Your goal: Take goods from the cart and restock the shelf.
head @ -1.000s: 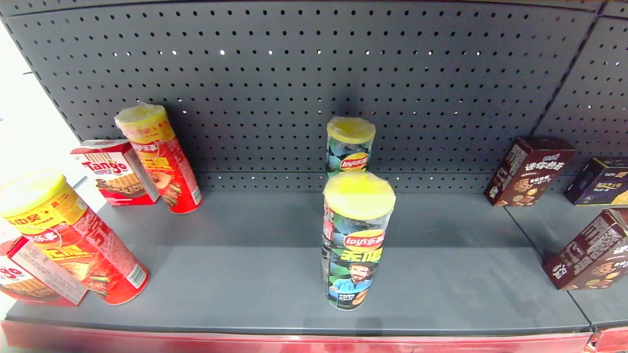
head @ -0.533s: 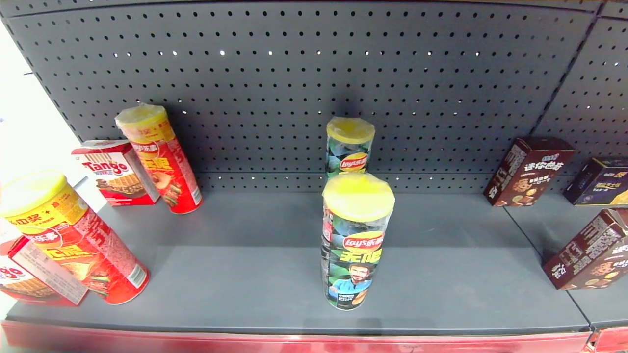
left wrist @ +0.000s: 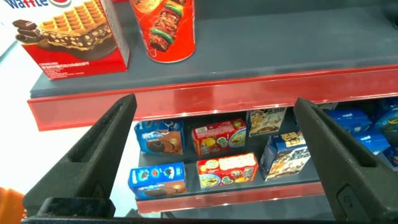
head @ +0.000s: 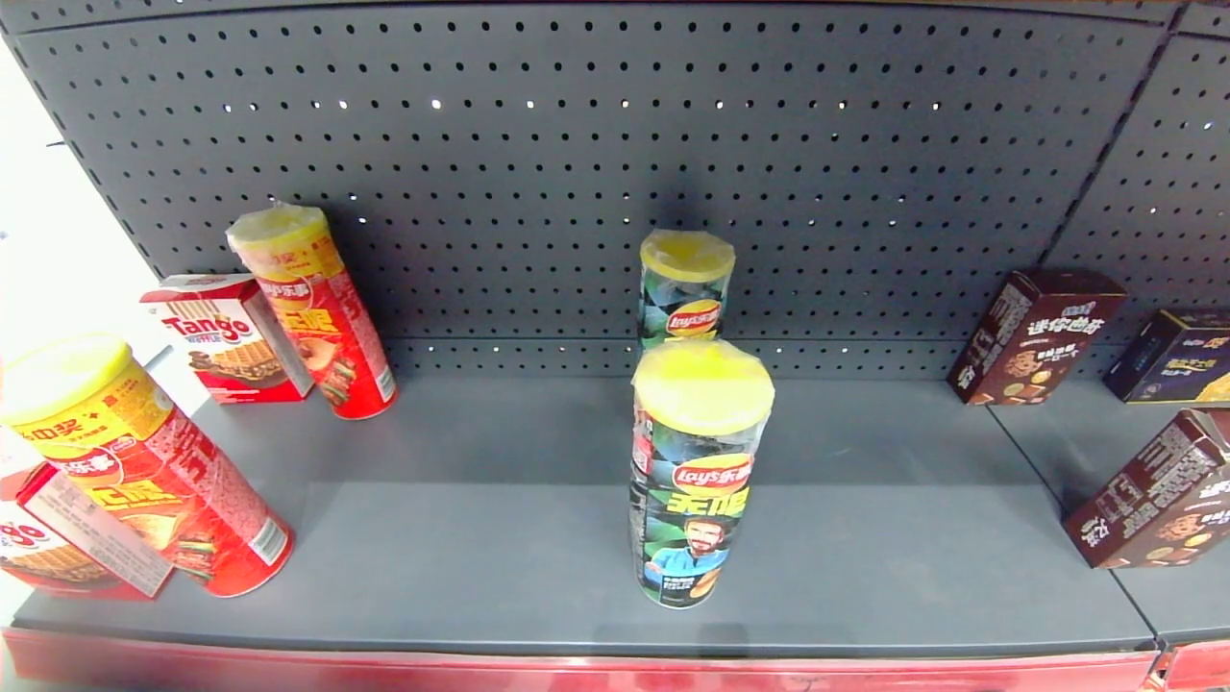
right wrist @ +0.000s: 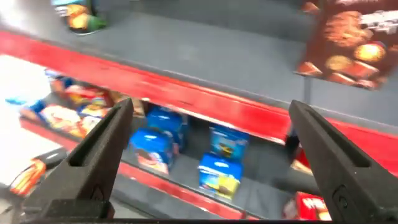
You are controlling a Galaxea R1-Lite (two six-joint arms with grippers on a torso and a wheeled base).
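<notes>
The front green can [head: 701, 471] stands upright near the front edge of the shelf [head: 461, 548]. The rear green can [head: 685, 286] is straight behind it, by the pegboard wall [head: 538, 144]. Over the last second nothing on the shelf has shifted. The left gripper [left wrist: 214, 104] and right gripper [right wrist: 211, 107] are out in front of the shelf's red lip with fingers spread wide and nothing between them (lower tiers of packets lie beyond). I judge one placement finished and another fetch from the cart due.

Counted:
- Green cans: two.
- Red cans: two, the rear red can [head: 309, 309] and the front red can [head: 144, 461].
- Wafer boxes: two, the rear wafer box [head: 226, 336] and the front wafer box [head: 58, 548].
- Brown boxes: two, the rear brown box [head: 1038, 332] and the front brown box [head: 1148, 490].
- Dark blue box [head: 1177, 356]: one.
</notes>
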